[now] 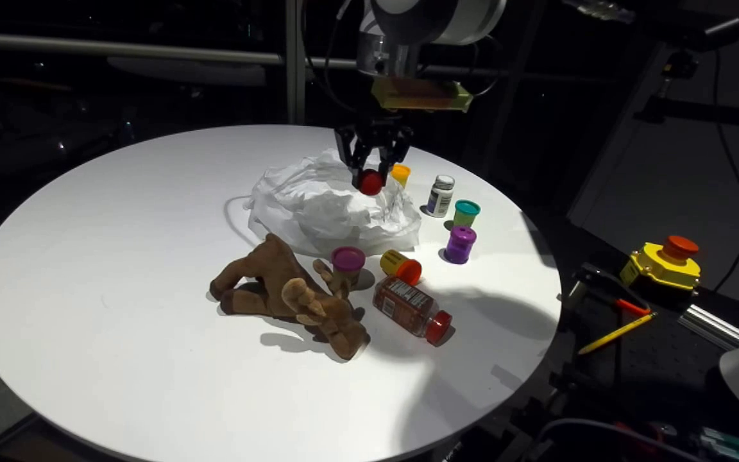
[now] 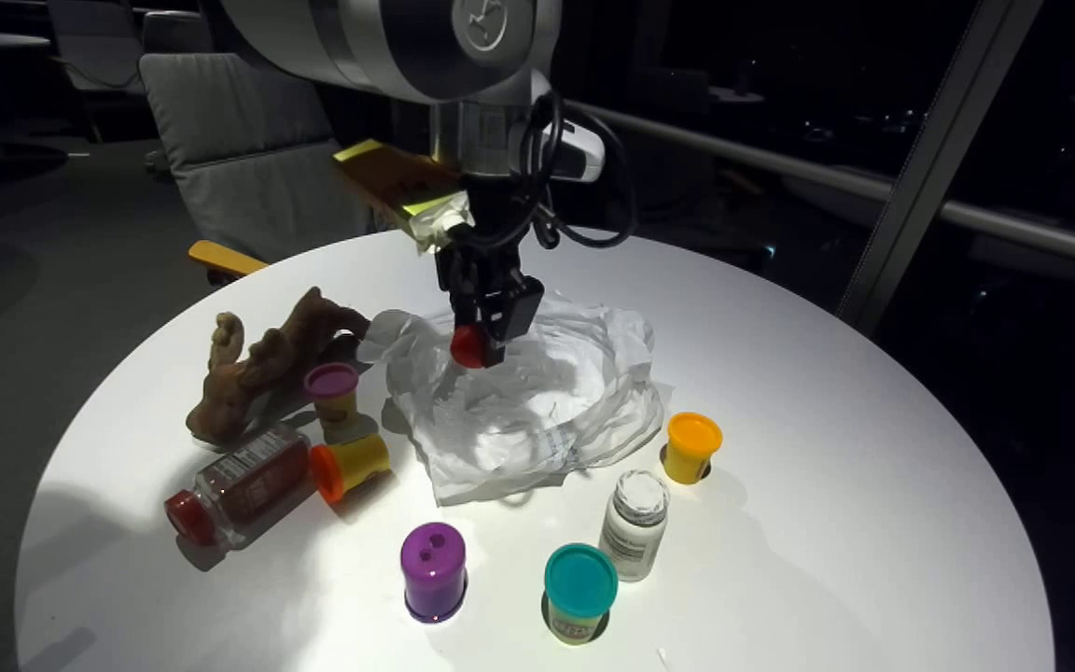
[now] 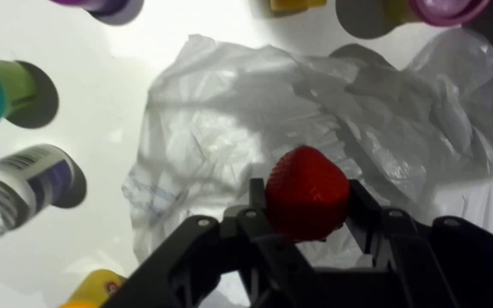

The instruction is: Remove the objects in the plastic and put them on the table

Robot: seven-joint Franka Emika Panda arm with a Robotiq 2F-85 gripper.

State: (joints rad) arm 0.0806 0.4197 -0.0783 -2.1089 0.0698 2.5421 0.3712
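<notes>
Here the gripper [image 3: 304, 192] pinches 1 dimpled, tapering red piece [image 3: 308, 205] above the crinkled plastic [image 1: 315, 205].

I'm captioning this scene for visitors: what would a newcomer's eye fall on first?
Probably the bright red strawberry-like piece, pinched in the gripper above the crumpled white plastic bag. Next, likely the brown plush animal, resting on the round white table beside the bag.
</notes>
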